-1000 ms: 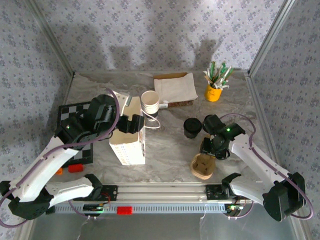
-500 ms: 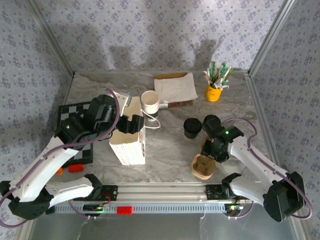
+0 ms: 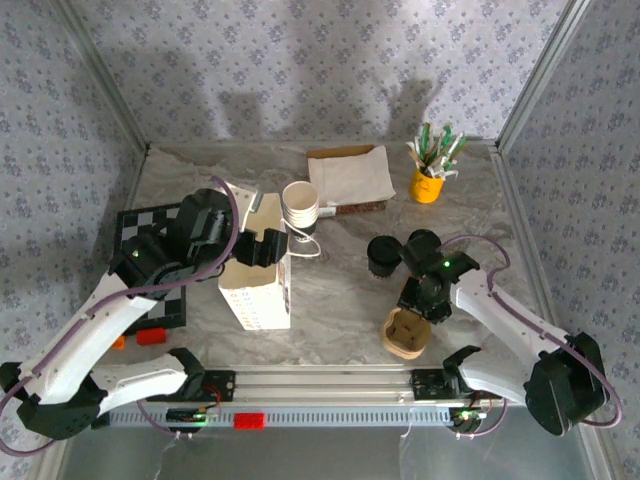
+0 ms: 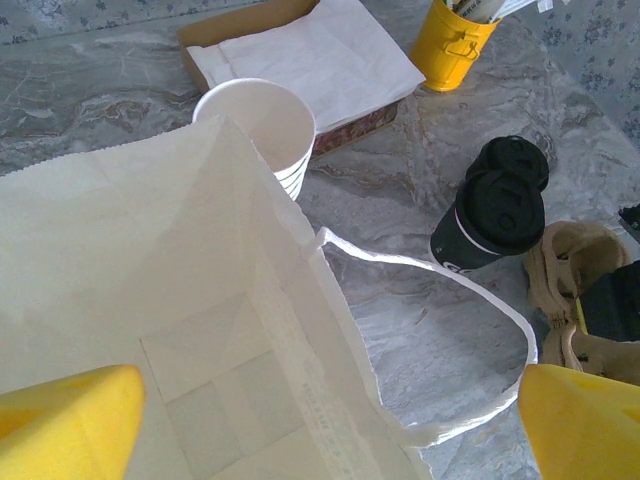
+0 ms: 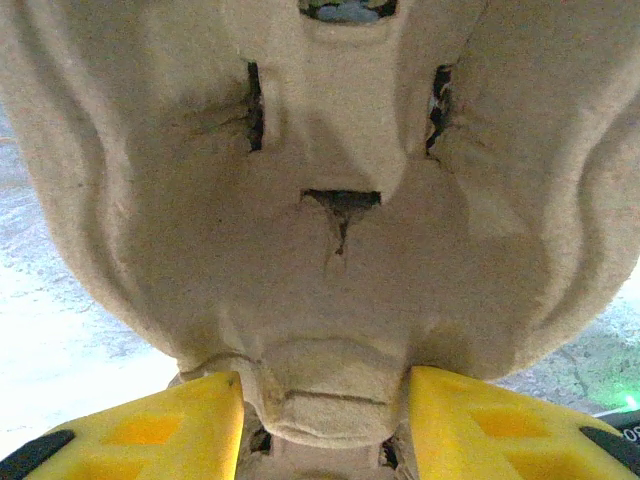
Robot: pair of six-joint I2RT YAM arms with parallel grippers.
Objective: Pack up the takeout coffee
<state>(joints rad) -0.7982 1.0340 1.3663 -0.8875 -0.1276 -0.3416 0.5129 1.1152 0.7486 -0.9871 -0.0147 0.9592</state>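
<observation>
Presently: takeout coffee stands nearest your left gripper.
Left gripper, fingers spread wide over the paper bag mouth, grasping nothing; takeout coffee upright, mouth up, just beyond the bag and those fingers; right gripper, well apart to the right, clenched on the pulp carrier.

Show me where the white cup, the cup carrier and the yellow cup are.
white cup [image 4: 270, 120], left wrist view, on its inner wall.
carrier [image 3: 402, 338], top view, on its pulp body.
yellow cup [image 3: 427, 187], top view, on its side.
</observation>
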